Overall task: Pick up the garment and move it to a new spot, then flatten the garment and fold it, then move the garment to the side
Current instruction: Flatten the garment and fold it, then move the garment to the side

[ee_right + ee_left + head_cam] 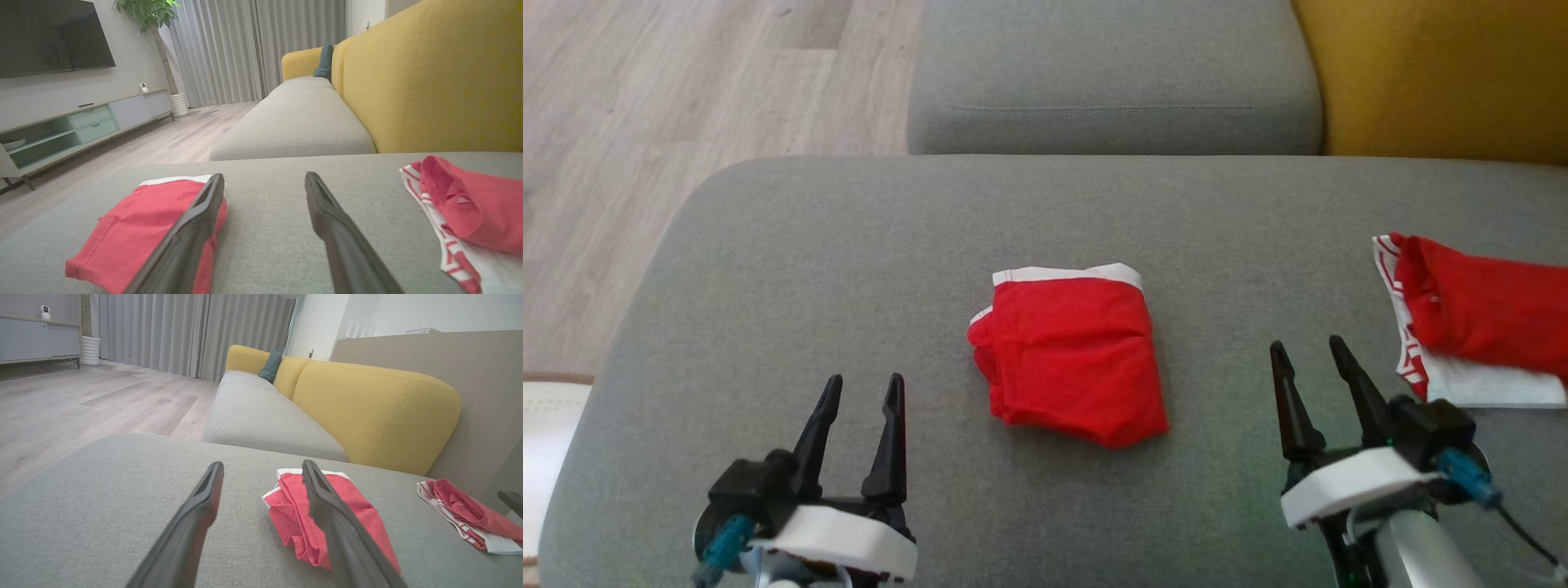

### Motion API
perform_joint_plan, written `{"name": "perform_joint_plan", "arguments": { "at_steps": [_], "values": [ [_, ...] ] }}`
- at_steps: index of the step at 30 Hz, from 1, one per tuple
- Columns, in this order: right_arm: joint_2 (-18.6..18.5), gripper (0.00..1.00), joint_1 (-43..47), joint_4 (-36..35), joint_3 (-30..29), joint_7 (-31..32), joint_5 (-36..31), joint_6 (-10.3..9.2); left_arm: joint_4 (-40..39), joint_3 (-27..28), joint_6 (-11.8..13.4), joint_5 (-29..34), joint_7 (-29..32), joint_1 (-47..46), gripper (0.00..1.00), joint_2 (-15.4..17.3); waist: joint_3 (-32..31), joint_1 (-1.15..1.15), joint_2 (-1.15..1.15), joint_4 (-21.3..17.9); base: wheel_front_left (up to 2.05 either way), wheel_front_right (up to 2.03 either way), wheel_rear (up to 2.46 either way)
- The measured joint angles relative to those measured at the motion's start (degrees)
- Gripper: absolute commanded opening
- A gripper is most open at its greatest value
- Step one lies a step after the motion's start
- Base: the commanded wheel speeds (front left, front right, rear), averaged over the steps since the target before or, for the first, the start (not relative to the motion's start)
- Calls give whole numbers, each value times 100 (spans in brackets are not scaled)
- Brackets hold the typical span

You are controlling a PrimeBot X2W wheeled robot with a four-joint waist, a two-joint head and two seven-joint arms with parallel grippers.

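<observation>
A folded red garment (1072,355) with a white waistband lies in the middle of the grey cushion (849,261); it shows too in the left wrist view (327,514) and the right wrist view (139,228). My left gripper (863,388) hovers open at the lower left, well to the left of the garment, nothing between its fingers. My right gripper (1311,349) stands open at the lower right, between that garment and a second folded red and white garment (1478,314) at the right edge. Both grippers are apart from the cloth.
A second grey seat cushion (1111,73) lies beyond, with a yellow backrest (1437,73) at the right. Wooden floor (645,122) runs along the left. A TV cabinet (73,130) stands across the room.
</observation>
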Motion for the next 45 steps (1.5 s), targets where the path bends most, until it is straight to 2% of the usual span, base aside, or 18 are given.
{"name": "perform_joint_plan", "arguments": {
  "at_steps": [6, 15, 18, 26, 33, 40, 45],
  "values": [
    [87, 100, 389, -510, -167, 0, -439, 0, -27, 21, -5, -1, 0, 38, 100, 0, 33, 0, 0, -107, 0, 0, 0],
    [111, 100, 531, -625, -137, 0, -199, 0, -21, 82, -2, -92, 0, 126, 100, 0, 86, 0, 0, -151, 0, 0, 0],
    [113, 100, 531, -558, -141, 0, 235, 0, -12, 86, -5, -92, 0, 126, 100, 0, 87, 0, 0, -129, 0, 0, 0],
    [115, 100, 505, -494, -65, 0, 200, 0, -10, 42, -52, -91, 0, 112, 100, 0, 175, 0, 0, 0, 0, 0, 0],
    [115, 100, 81, -96, 315, 142, 482, 0, 3, -81, -57, -83, 0, 106, 100, 1, 385, 0, 0, 184, 0, 0, 0],
    [111, 100, -660, 604, 508, 547, 1482, 0, 52, -276, -103, -83, 0, -192, 100, -2, 706, 0, 0, 484, 0, 0, 0],
    [108, 100, -993, 1118, 653, 610, 1682, 0, 109, -387, -101, -93, 0, -380, 100, -2, 852, 0, 0, 720, 0, 0, 0]
  ]
}}
